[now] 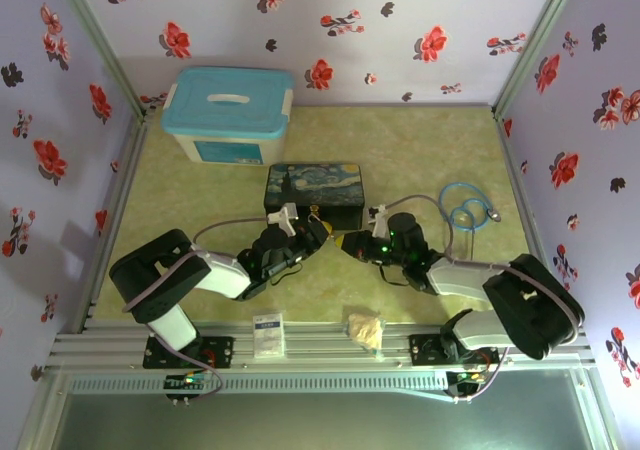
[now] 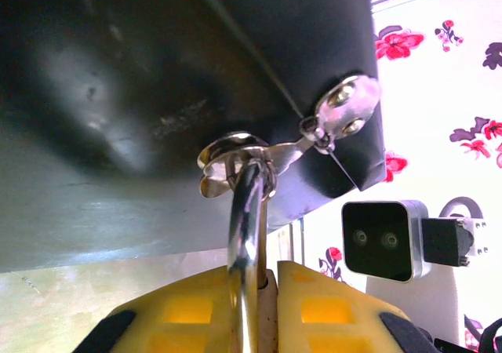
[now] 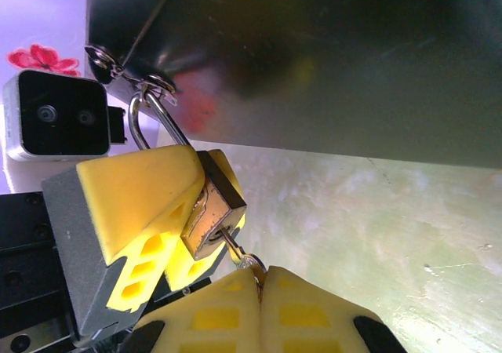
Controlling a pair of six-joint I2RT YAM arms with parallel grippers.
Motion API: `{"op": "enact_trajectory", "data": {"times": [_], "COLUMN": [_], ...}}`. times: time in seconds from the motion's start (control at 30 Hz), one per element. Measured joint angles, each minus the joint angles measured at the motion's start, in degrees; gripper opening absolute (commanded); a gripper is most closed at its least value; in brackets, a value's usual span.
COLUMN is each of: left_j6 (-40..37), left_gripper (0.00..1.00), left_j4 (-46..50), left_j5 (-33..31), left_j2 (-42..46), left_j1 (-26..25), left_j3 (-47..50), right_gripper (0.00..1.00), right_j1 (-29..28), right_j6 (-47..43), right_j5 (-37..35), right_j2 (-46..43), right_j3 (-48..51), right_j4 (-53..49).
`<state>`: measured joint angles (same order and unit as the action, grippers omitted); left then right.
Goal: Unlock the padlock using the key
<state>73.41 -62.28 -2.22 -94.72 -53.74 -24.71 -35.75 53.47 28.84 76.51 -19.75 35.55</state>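
Brass padlock (image 3: 216,208) hangs by its shackle (image 2: 245,227) from the box clasp (image 2: 235,161), mid-counter (image 1: 420,160). The left tool (image 2: 263,298) pinches its body steady (keyhole turned rightward), so the right tool (image 3: 259,290), clamped on the key (image 3: 235,249), can hold its tip at the keyhole.

The left arm (image 1: 190,275) and right arm (image 1: 515,305) share one build: bulky black joint housings joined by pale grey-white shells. A grey cable (image 1: 225,224) loops along each forearm. Green lights (image 1: 383,236) glow on the right wrist. The black bases (image 1: 185,353) have small coloured lights below. The jaws' pads (image 2: 188,310) are yellow blocks with square recesses, backed in dark grey. Each wrist camera (image 2: 384,240) is white-cased, black-faced and two-lensed.
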Motion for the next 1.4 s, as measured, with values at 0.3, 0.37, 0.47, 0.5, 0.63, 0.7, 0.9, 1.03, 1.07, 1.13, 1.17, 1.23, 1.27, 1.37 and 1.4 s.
{"op": "enact_trajectory", "data": {"times": [0.3, 0.37, 0.47, 0.5, 0.63, 0.7, 0.9, 1.03, 1.07, 1.13, 1.17, 1.23, 1.27, 1.37, 1.4], "left_j6": [0.0, 0.2, 0.5, 0.5, 0.7, 0.8, 0.9, 1.2, 1.3, 1.3, 1.3, 1.3, 1.3, 1.3, 1.3], "left_gripper": [0.0, 0.0, 0.0, 0.0, 0.0, 0.0, 0.0, 0.0, 0.0, 0.0, 0.0, 0.0, 0.0, 0.0, 0.0], "left_j4": [-0.2, -0.5, -0.9, -1.0, -1.0, -0.9, -0.6, -2.1, -2.5, -2.6, -2.6, -2.9, -3.2, -3.7, -3.7], "left_j5": [-0.8, -0.8, -0.8, -0.8, -1.3, -1.9, -3.5, -4.0, -4.1, -4.0, -4.1, -4.2, -4.2, -4.7, -4.8], "left_j2": [-0.8, -1.3, -2.1, -2.2, -2.2, -2.2, -2.3, -3.1, -3.4, -3.8, -3.8, -3.8, -3.8, -3.8, -3.8], "left_j1": [-0.1, -0.3, -0.8, -0.8, -1.0, -1.1, -1.2, -1.4, -1.5, -1.6, -1.7, -1.8, -1.8, -1.8, -1.8], "left_j3": [0.0, -0.3, -0.9, -1.0, -1.4, -1.4, -1.6, -1.6, -1.6, -1.6, -1.6, -1.5, -1.5, -1.5, -1.4], "right_gripper": [0.0, 0.0, 0.0, 0.0, 0.0, 0.0, 0.0, 0.0, 0.0, 0.0, 0.0, 0.0, 0.0, 0.0, 0.0], "right_j1": [-2.6, -3.4, -4.0, -4.1, -4.3, -4.2, -1.6, -1.8, -1.8, -1.8, -1.6, -0.5, 0.1, 1.0, 1.0], "right_j6": [0.7, 0.7, 0.7, 0.7, 1.2, 1.8, 5.5, 6.2, 6.2, 6.2, 6.6, 8.9, 10.5, 14.8, 16.1], "right_j5": [-4.1, -5.8, -8.1, -8.5, -9.6, -9.5, -5.0, -4.7, -4.8, -4.9, -4.8, -3.4, -2.5, -0.7, -0.4], "right_j2": [-0.5, -1.4, -3.1, -3.5, -3.7, -2.7, 1.3, 1.3, 1.3, 1.0, 0.9, 0.9, 1.2, 2.6, 3.0], "right_j3": [-0.5, -0.5, -0.5, -0.5, -0.5, -0.5, -0.5, -0.5, -0.6, -0.6, -0.6, -0.6, -0.4, 0.3, 0.5], "right_j4": [-1.6, -2.9, -5.1, -5.5, -5.4, -4.0, 2.8, 2.8, 2.3, 1.3, 1.0, 1.2, 2.4, 6.1, 7.1]}}
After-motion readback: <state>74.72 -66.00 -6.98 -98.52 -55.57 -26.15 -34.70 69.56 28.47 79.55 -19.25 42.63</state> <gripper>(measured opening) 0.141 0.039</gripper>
